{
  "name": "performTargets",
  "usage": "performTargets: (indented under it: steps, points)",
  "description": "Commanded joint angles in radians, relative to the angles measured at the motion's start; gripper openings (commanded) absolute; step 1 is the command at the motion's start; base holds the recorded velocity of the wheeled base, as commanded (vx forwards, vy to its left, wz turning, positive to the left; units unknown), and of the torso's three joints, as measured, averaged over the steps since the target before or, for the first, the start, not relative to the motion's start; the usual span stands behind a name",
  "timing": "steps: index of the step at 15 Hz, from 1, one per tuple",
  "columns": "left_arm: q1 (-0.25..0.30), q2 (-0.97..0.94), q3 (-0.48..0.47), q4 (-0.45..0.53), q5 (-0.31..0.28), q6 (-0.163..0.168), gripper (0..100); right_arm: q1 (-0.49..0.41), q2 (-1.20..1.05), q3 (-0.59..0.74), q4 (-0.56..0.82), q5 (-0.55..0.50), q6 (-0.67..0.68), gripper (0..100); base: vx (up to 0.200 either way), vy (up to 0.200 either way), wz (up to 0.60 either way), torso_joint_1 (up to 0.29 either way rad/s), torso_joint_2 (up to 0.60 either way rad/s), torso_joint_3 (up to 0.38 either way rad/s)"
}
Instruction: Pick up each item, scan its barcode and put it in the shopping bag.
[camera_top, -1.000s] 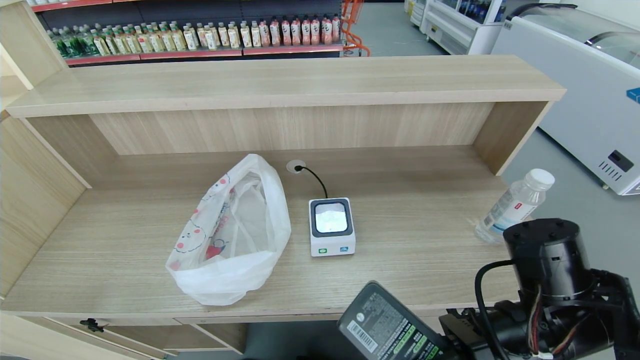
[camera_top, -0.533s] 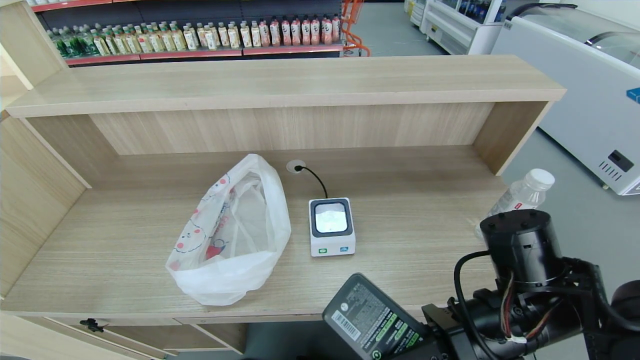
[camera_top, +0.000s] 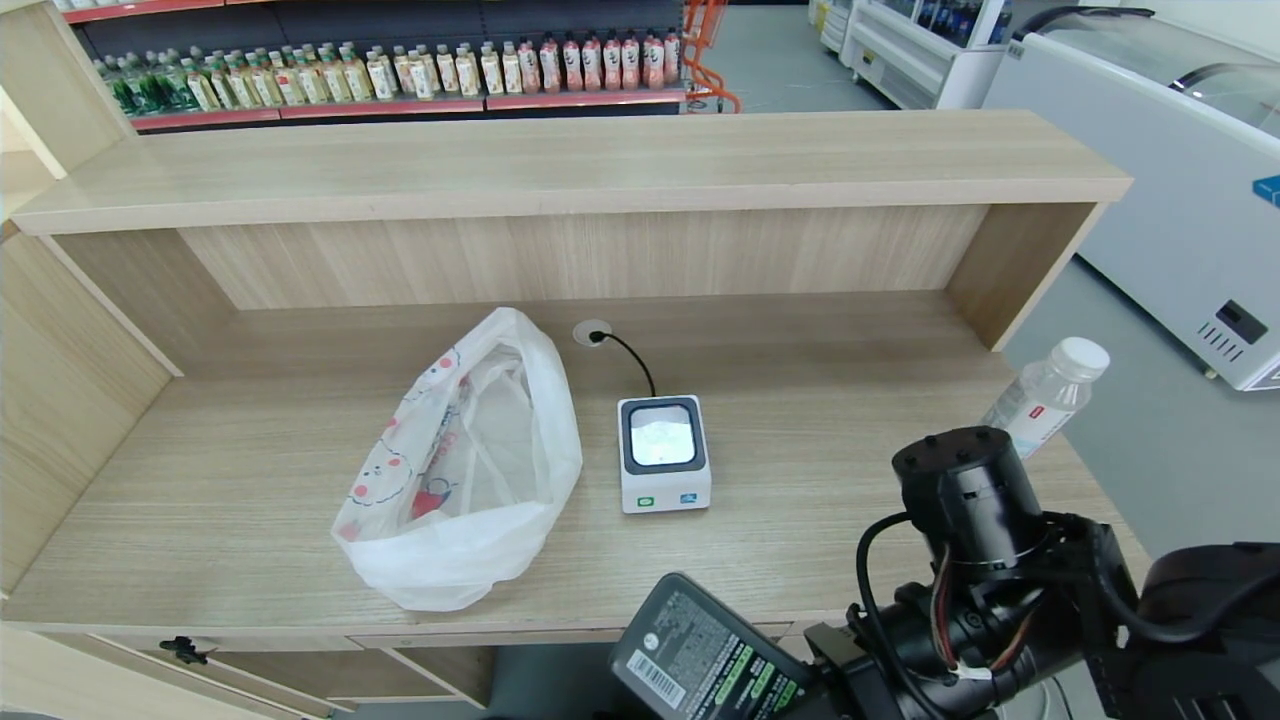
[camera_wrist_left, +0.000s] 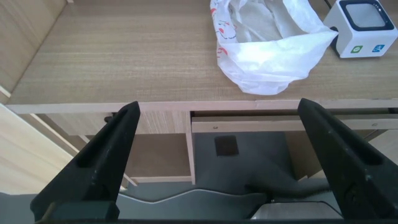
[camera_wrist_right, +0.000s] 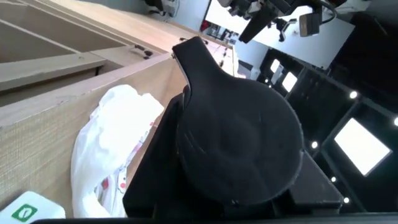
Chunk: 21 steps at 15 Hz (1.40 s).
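1. The bottle (camera_top: 1048, 392) is half hidden behind the right arm (camera_top: 960, 490); the black pack (camera_top: 700, 655) is cut off at the bottom.
2. The right gripper (camera_top: 828, 665) grips that flat pack, label up, just in front of the counter (camera_top: 800, 560).
3. The left gripper (camera_wrist_left: 219, 124) has its fingers spread, holding nothing.

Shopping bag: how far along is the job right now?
Done: nothing visibly bagged; the shopping bag looks empty. In hand: a black packet in the right gripper, short of the scanner. Left: scan and bag it, then the water bottle.
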Motion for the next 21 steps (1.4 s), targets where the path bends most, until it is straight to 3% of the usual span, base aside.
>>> performTargets:
  steps: [1, 15, 18, 21]
  points:
    - [0.0, 0.0, 0.0, 0.0, 0.0, 0.0, 100, 0.001, 0.046, -0.015, 0.005, 0.014, -0.012, 0, 0.0, 0.0, 0.0, 0.0, 0.0, 0.0]
    - [0.0, 0.0, 0.0, 0.0, 0.0, 0.0, 100, -0.002, 0.077, -0.055, 0.019, 0.06, -0.004, 0, 0.0, 0.0, 0.0, 0.0, 0.0, 0.0]
    - [0.0, 0.0, 0.0, 0.0, 0.0, 0.0, 100, -0.014, -0.037, -0.193, 0.016, 0.052, 0.324, 0, 0.0, 0.0, 0.0, 0.0, 0.0, 0.0]
    - [0.0, 0.0, 0.0, 0.0, 0.0, 0.0, 100, -0.058, -0.213, -0.22, 0.014, -0.123, 0.844, 0, 0.0, 0.0, 0.0, 0.0, 0.0, 0.0]
